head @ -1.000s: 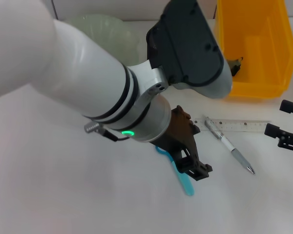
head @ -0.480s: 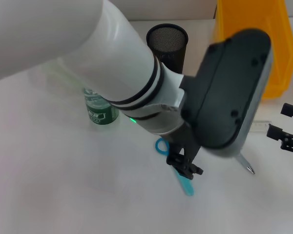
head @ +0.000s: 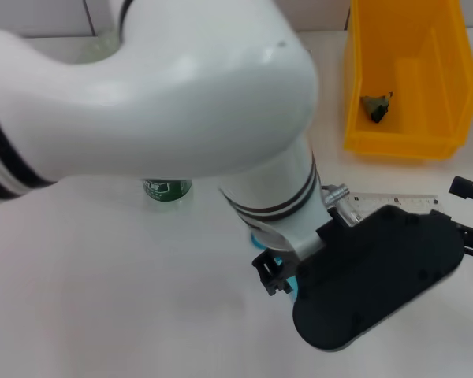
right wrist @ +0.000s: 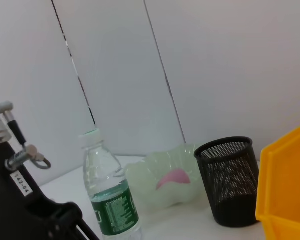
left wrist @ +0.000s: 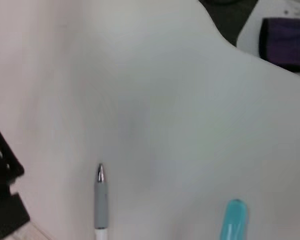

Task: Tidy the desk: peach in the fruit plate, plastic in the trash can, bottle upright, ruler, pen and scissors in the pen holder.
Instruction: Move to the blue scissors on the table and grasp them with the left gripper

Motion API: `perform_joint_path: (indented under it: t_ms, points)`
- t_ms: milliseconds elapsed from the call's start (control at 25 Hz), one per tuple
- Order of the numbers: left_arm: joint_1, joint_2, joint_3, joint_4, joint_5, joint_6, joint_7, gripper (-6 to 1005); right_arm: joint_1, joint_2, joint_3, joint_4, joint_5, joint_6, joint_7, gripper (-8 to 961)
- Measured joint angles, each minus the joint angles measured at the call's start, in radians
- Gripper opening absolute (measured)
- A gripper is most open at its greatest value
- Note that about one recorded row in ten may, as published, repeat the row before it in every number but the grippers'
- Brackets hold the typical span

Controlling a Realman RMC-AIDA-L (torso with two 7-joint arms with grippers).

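Observation:
My left arm fills most of the head view. Its gripper (head: 270,276) hangs low over the teal scissors (head: 259,239), which lie flat on the desk. The left wrist view shows the scissors' blade tip (left wrist: 234,222) and the pen (left wrist: 100,200) lying apart on the white desk. The ruler (head: 396,203) lies flat beyond the wrist housing. Crumpled dark plastic (head: 376,107) sits in the yellow trash can (head: 402,142). The bottle (right wrist: 110,200) stands upright. The peach (right wrist: 174,178) lies in the fruit plate (right wrist: 140,175) beside the black mesh pen holder (right wrist: 231,180). My right gripper (head: 471,214) waits open at the right edge.
The yellow trash can (right wrist: 286,195) stands close to the pen holder at the back right. The left arm's black wrist housing (head: 378,276) hangs over the desk's front right and hides part of the pen there. A white wall rises behind the desk.
My left arm has swung and its wrist has turned, carrying the black housing down to the front right over the pen. The pen holder is now hidden in the head view. The scissors have not moved.

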Motion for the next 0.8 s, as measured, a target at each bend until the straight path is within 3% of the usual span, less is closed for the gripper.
perform_joint_path:
  t_ms: [120, 200, 400, 800]
  points:
    - [-0.024, -0.001, 0.011, -0.015, -0.004, 0.0, 0.013, 759, -0.002, 0.0, 0.0, 0.01, 0.0, 0.002, -0.008, 827]
    - [-0.095, -0.003, 0.064, -0.062, -0.012, -0.002, 0.024, 758, -0.01, 0.0, 0.0, 0.012, -0.002, 0.002, -0.01, 827]
    - [-0.192, -0.004, 0.129, -0.158, -0.057, -0.025, 0.033, 755, -0.017, 0.0, 0.002, 0.013, -0.004, 0.002, -0.01, 827]
    - [-0.228, -0.005, 0.155, -0.201, -0.073, -0.073, 0.038, 750, -0.018, 0.0, 0.002, 0.014, -0.005, 0.002, -0.01, 827]
